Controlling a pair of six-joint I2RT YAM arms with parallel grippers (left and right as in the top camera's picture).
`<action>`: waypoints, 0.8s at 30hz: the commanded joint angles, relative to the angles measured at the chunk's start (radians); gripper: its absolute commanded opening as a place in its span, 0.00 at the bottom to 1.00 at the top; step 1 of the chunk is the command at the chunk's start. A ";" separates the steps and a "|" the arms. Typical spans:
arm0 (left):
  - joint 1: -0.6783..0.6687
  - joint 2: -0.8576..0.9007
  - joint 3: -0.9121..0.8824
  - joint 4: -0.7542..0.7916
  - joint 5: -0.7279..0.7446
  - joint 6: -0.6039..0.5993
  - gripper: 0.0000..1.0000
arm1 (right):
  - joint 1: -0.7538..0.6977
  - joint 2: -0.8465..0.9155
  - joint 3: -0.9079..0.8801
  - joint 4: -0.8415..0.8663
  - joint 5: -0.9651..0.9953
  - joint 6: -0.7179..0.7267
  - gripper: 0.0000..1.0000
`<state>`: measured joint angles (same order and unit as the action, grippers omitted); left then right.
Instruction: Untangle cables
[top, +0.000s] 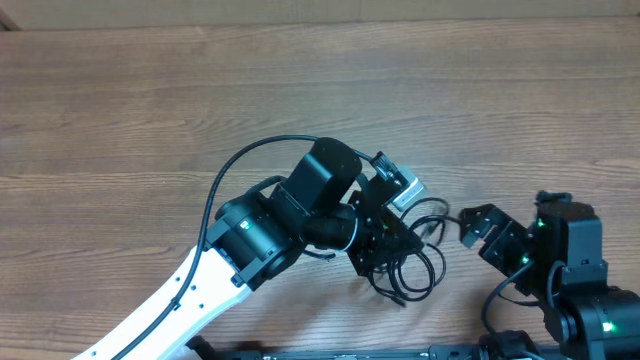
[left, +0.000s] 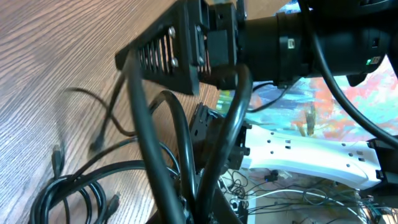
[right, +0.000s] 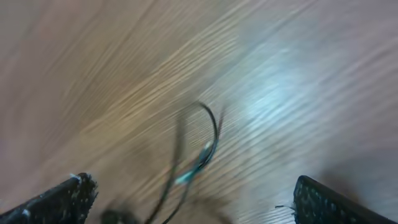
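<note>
Surface: pale wood-grain table (top: 150, 100), filling the whole overhead view.
Left fingers (left: 168, 50): closed together. From the wrist they are at 6 o'clock, mostly hidden by cords. Black cords are pinched between them.
Left gripper (left: 134, 62): holding the heap of cords up in the air, its tip pointing up from the bottom centre of the wrist view.
Right fingertips (right: 71, 196): spread wide, one at 8 o'clock and one at 4 o'clock of the wrist view. Bare wood and a blurred cord loop lie between them.
Right gripper (top: 468, 228): on the 3 o'clock side of the heap, near it but apart.
Cables (top: 425, 265): thin black cords in loose overlapping loops, hanging from the left gripper above the table at about 5 o'clock from its centre. Small plugs (left: 57, 155) show at some ends.
Left arm (top: 200, 290): white link entering from 7 o'clock, black at the wrist.
Right arm (top: 580, 270): black with green lights, at 4 o'clock.
</note>
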<state>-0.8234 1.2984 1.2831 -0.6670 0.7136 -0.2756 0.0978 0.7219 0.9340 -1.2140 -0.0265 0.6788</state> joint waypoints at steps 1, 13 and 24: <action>-0.006 -0.011 0.006 0.002 -0.107 -0.050 0.04 | -0.003 -0.006 0.015 0.006 0.115 0.076 1.00; -0.006 -0.011 0.006 -0.014 -0.576 -0.709 0.04 | -0.003 -0.006 0.015 0.097 -0.156 -0.194 1.00; 0.037 -0.011 0.006 0.043 -0.590 -1.197 0.04 | -0.003 -0.006 0.015 0.146 -0.290 -0.243 1.00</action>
<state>-0.8139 1.2984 1.2827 -0.6376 0.1436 -1.2438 0.0982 0.7219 0.9340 -1.0706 -0.2909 0.4759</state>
